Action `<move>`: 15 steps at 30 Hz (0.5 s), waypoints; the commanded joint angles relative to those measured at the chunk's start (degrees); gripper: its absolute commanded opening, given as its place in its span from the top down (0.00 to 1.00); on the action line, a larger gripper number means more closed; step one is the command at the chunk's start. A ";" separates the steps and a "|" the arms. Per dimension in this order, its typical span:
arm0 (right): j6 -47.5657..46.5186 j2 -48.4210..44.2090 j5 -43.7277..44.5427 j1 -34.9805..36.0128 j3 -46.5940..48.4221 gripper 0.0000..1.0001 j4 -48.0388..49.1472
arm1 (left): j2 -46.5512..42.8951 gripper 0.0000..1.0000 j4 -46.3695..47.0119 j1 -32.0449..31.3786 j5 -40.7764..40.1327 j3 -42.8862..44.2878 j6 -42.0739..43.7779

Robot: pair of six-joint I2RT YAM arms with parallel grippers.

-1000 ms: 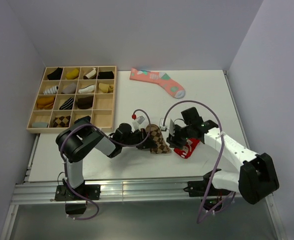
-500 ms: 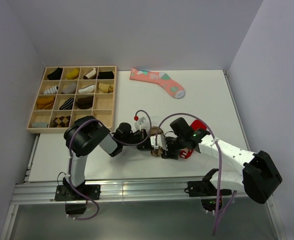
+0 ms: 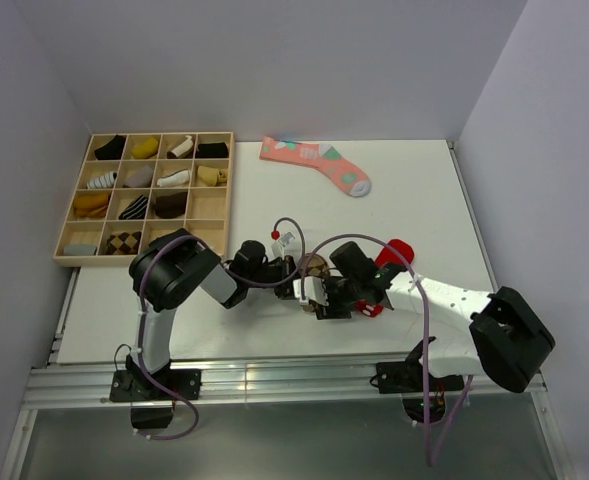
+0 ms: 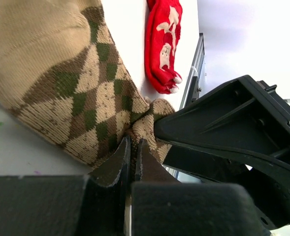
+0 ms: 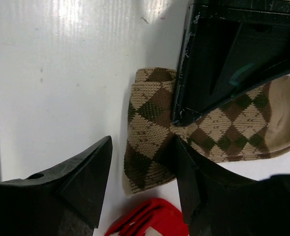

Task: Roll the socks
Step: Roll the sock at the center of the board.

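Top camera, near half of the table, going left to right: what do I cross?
Wooden sock tray → left gripper → argyle sock → red sock.

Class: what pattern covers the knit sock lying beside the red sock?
Tan-and-brown argyle sock; clearest in left wrist view.

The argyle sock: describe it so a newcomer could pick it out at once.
On the white table, the left gripper and right gripper meet toward the near edge. The argyle sock lies there, pinched by the left one. Brown-and-tan diamonds set it apart from the red sock beside it.
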 commanded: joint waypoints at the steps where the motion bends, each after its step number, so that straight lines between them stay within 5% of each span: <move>1: 0.05 2.15 3.21 0.63 -1.44 0.40 2.41 | 5.31 1.00 -15.60 -0.59 2.03 -2.76 4.27; 7: 0.58 5.05 5.15 0.63 -0.47 0.52 2.23 | 5.49 1.00 -15.16 -0.06 4.40 -2.05 3.65; 11: 1.81 7.07 4.71 0.63 1.90 0.76 0.31 | 4.00 1.00 -16.12 0.03 3.10 -1.97 3.91; 15: 3.66 10.92 3.13 0.54 5.84 0.84 -4.70 | -2.93 0.85 -17.87 -0.06 -4.61 -4.07 7.06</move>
